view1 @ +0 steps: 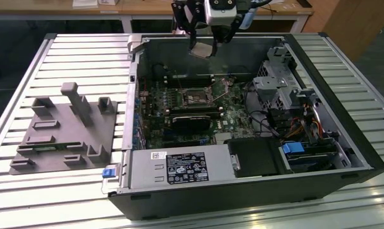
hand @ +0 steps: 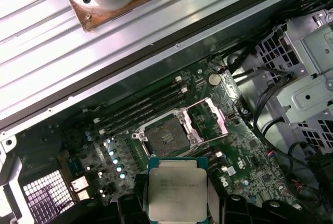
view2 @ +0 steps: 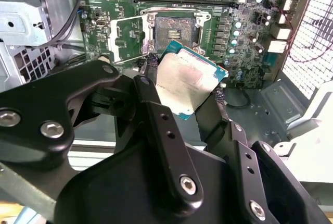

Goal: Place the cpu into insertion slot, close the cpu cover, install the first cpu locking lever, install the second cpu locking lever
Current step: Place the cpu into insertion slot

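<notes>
Claw [view2: 184,79] pinching cpu [view2: 190,78] by its edges, well above uncovered insertion slot [view2: 176,30]

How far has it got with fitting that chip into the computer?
Early on. Done: the gripper has the cpu picked up, shut on its edges. In hand: it holds the chip in the air above the open computer case. Left: the insertion slot is empty and the cpu cover lies flipped open beside it, so seating, closing and both levers are not yet done.
</notes>
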`<state>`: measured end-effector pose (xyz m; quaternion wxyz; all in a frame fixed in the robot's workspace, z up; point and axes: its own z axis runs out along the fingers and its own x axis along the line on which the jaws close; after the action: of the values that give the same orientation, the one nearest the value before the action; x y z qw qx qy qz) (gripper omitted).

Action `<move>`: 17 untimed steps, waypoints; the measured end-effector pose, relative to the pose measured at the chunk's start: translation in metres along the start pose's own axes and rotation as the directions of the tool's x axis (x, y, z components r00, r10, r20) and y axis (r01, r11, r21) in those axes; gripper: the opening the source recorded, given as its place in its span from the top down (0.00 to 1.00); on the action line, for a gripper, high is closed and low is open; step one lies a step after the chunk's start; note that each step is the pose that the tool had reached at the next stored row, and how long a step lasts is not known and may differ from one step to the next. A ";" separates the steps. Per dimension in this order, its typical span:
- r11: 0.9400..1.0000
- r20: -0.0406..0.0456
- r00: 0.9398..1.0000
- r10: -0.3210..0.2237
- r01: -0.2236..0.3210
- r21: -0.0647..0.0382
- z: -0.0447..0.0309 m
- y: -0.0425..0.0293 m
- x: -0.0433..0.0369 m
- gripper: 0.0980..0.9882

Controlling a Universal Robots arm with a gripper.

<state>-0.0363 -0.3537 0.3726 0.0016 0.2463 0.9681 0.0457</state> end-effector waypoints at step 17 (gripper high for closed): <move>0.997 0.007 0.997 0.081 -0.081 -0.002 0.0018 -0.0020 0.0038 0.50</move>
<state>-0.0405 -0.3535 0.3706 0.0035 0.2854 0.9573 0.0456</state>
